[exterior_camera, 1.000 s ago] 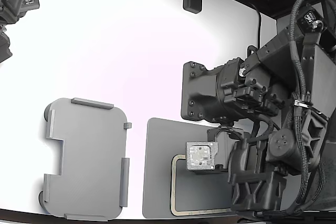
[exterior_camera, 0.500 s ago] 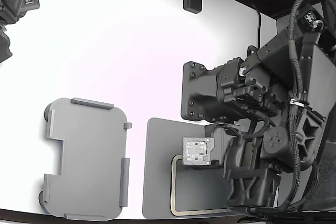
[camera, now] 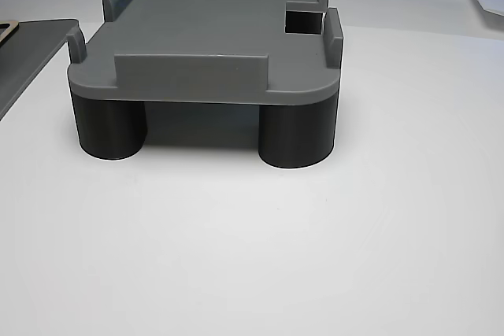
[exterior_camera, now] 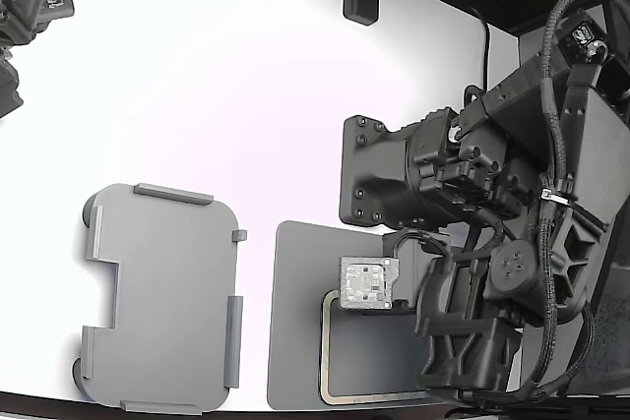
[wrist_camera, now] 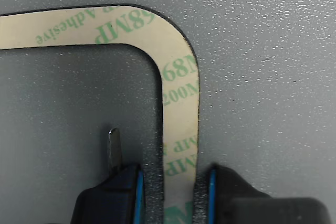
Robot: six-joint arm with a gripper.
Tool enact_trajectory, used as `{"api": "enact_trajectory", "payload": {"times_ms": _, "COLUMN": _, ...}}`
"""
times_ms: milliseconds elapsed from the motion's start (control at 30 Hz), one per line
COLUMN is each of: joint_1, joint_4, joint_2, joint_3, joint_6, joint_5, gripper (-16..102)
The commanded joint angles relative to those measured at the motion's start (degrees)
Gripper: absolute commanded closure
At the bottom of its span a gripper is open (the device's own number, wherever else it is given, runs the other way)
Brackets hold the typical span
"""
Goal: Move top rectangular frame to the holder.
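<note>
While the frame [wrist_camera: 178, 77] lies flat on the dark mat [exterior_camera: 295, 322], at 3 o'clock of the empty holder [exterior_camera: 162, 297] in the exterior view, the hand [wrist_camera: 176, 192] straddles one strip, part-open and not yet clamped, so lift and transfer remain.

Open white table [exterior_camera: 197, 95] from 9 to 12 o'clock of the arm; holder [exterior_camera: 162, 297] at 9, edge tabs raised; dark mat [exterior_camera: 295, 341] just beside it, narrow gap between.
</note>
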Motion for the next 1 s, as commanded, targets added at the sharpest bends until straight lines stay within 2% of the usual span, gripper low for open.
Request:
{"api": "enact_trajectory", "payload": {"times_ms": 0, "joint_1": -1.14, "joint_4": -0.26, "joint_2": 0.09, "joint_3": -1.14, "joint_6": 0.09, "joint_5": -0.35, "gripper": 65}}
{"api": "enact_trajectory", "payload": {"times_ms": 100, "joint_1": -1.58, "joint_4": 0.53, "joint_2": -1.05, "joint_3": -2.02, "joint_6": -0.09, "joint_5": -0.26, "gripper": 96}}
{"api": "enact_trajectory", "payload": {"times_ms": 333, "joint_1": -1.85, "joint_4": 5.54, "joint_2": -1.14, "joint_3": -8.17, "joint_6": 0.09, "joint_5": 0.53, "gripper": 97}}
{"api": "enact_trajectory", "payload": {"times_ms": 500, "joint_1": -2.02, "joint_4": 13.45, "joint_2": -2.55, "joint_3": -18.98, "joint_6": 1.41, "joint_5": 1.67, "gripper": 97}}
{"api": "enact_trajectory", "payload": {"times_ms": 667, "joint_1": -5.45, "joint_4": 23.55, "joint_2": -7.73, "joint_3": -35.07, "joint_6": 3.34, "joint_5": 3.87, "gripper": 97}}
{"api": "enact_trajectory", "payload": {"times_ms": 800, "joint_1": -9.4, "joint_4": 23.64, "joint_2": -7.29, "joint_3": -40.78, "joint_6": 11.51, "joint_5": 6.42, "gripper": 96}}
{"api": "enact_trajectory", "payload": {"times_ms": 967, "joint_1": -14.41, "joint_4": 23.47, "joint_2": -9.58, "joint_3": -45.09, "joint_6": 20.74, "joint_5": 12.04, "gripper": 96}}
